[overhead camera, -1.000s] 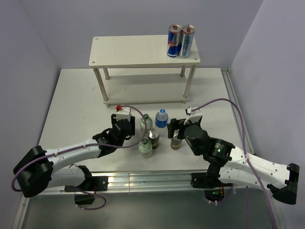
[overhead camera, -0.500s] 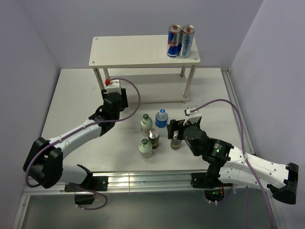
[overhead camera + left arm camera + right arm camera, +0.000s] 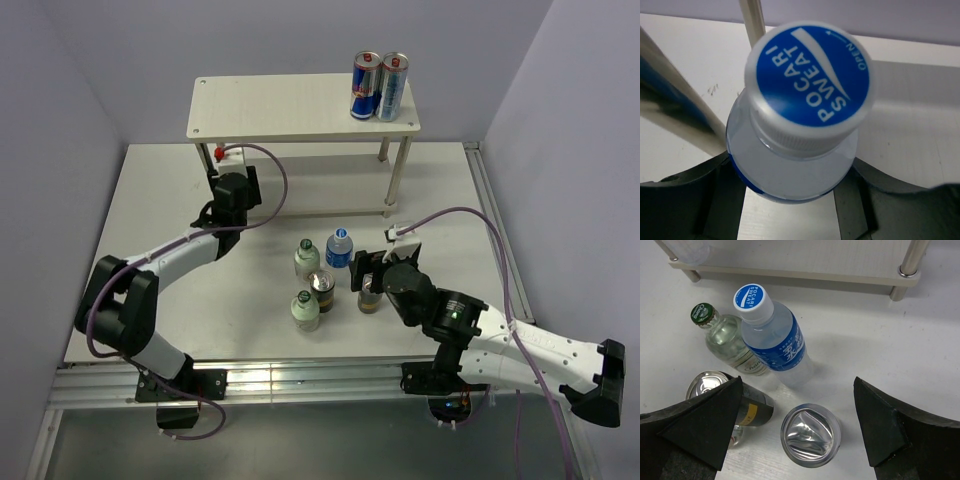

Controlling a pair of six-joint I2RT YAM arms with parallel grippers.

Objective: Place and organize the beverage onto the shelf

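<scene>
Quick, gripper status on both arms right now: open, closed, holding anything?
Left gripper: closed on the blue-capped water bottle.
Right gripper: open, holding nothing; a short can shows between its fingers.

From overhead I get bright, even light with no hard glare. The shelf (image 3: 300, 105) throws only a soft shadow onto the bench (image 3: 150, 200). On the left wrist the water bottle (image 3: 807, 75) fills the view, its cap print sharp and the background blurred. On the right wrist the can lid (image 3: 810, 434) glints, and the dark fingers (image 3: 695, 425) look soft.
</scene>
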